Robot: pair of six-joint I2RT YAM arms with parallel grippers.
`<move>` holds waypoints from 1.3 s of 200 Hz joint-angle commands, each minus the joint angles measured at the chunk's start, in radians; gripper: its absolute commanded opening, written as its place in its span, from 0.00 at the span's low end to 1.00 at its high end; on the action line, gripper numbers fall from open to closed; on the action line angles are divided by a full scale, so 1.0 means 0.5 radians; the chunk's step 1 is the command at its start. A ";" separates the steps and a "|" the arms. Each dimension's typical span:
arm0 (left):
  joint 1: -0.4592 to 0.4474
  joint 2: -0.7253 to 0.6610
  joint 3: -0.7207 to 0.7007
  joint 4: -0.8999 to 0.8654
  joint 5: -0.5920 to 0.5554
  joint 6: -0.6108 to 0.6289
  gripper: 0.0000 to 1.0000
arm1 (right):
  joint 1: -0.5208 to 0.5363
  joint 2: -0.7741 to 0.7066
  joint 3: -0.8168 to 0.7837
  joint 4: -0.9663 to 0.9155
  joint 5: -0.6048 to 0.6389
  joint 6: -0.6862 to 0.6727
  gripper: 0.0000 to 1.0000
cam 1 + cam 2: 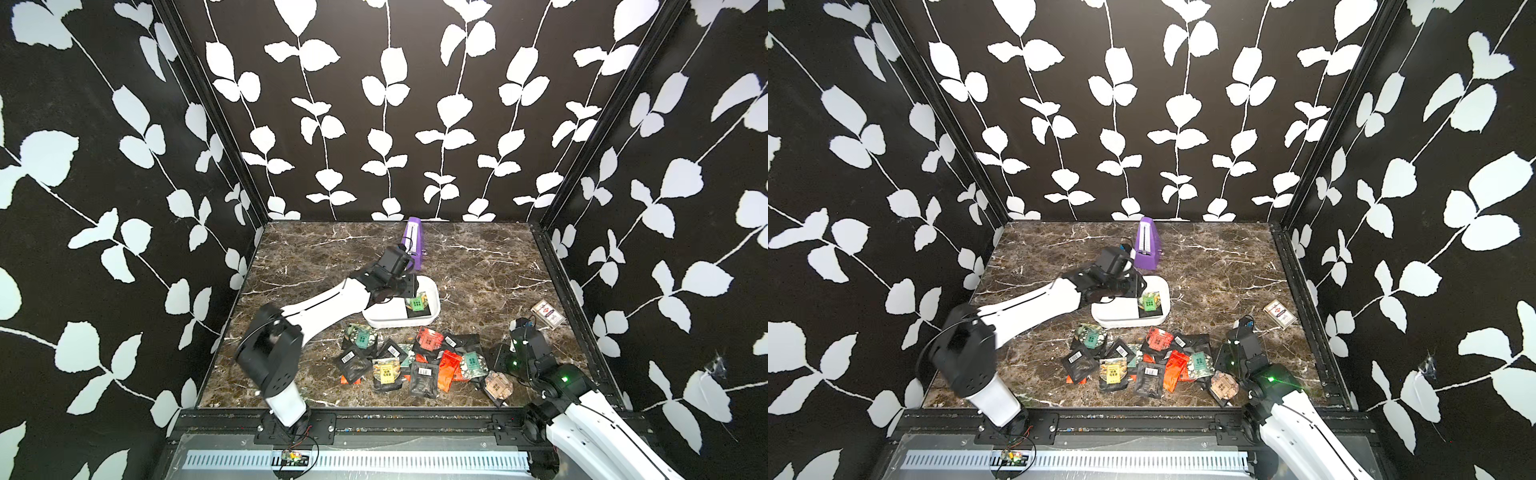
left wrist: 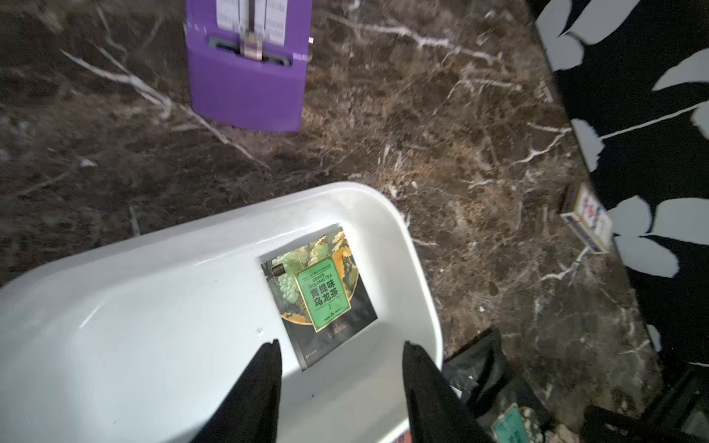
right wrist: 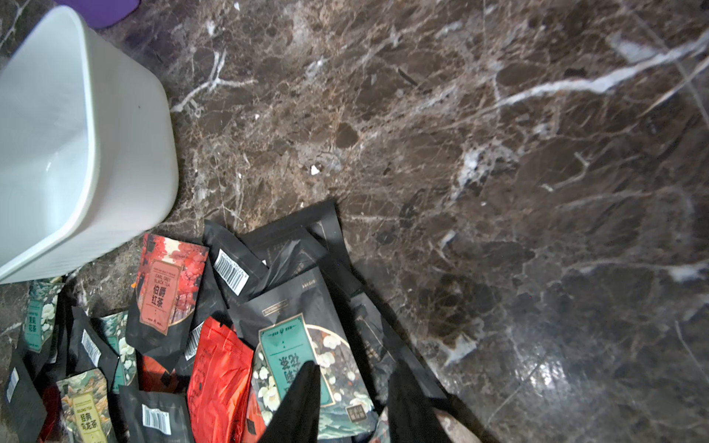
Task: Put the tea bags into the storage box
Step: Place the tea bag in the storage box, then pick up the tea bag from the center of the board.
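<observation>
I work in a robot test cell, a lab rig rather than a lived-in room. Three walls (image 1: 415,124) papered black with white leaves box me in, joined by black metal frame posts (image 1: 208,104). The tabletop (image 1: 478,257) is a marble-look sheet set into that frame. My left arm (image 1: 324,309) and right arm (image 1: 590,419) are bolted to a black rail (image 1: 415,422) along its front edge. Bare wiring and a small circuit board (image 1: 293,457) hang over a slotted metal strip (image 1: 415,461). Tea bags (image 1: 415,361) and a storage box (image 1: 437,295) lie on the tabletop.
</observation>
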 commanded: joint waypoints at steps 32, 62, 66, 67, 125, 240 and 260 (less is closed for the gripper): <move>-0.103 -0.474 -0.290 0.182 0.263 -0.080 0.53 | 0.015 0.006 -0.069 0.186 -0.130 0.016 0.38; -0.374 -0.482 -0.429 0.303 0.278 -0.190 0.51 | 0.016 0.078 -0.078 0.213 -0.163 0.023 0.38; -0.403 -0.475 -0.452 0.350 0.295 -0.213 0.48 | 0.016 0.085 -0.082 0.213 -0.165 0.023 0.38; -0.414 -0.473 -0.459 0.360 0.301 -0.220 0.47 | 0.016 0.084 -0.083 0.212 -0.163 0.023 0.38; -0.796 -0.171 -0.601 0.678 0.284 -0.512 0.14 | 0.014 0.003 -0.158 0.199 -0.127 0.105 0.39; -0.999 0.374 -0.396 0.838 0.314 -0.642 0.00 | 0.013 -0.173 -0.307 0.208 -0.139 0.210 0.40; -0.999 0.432 -0.335 0.799 0.301 -0.621 0.00 | 0.016 -0.163 -0.317 0.224 -0.142 0.210 0.40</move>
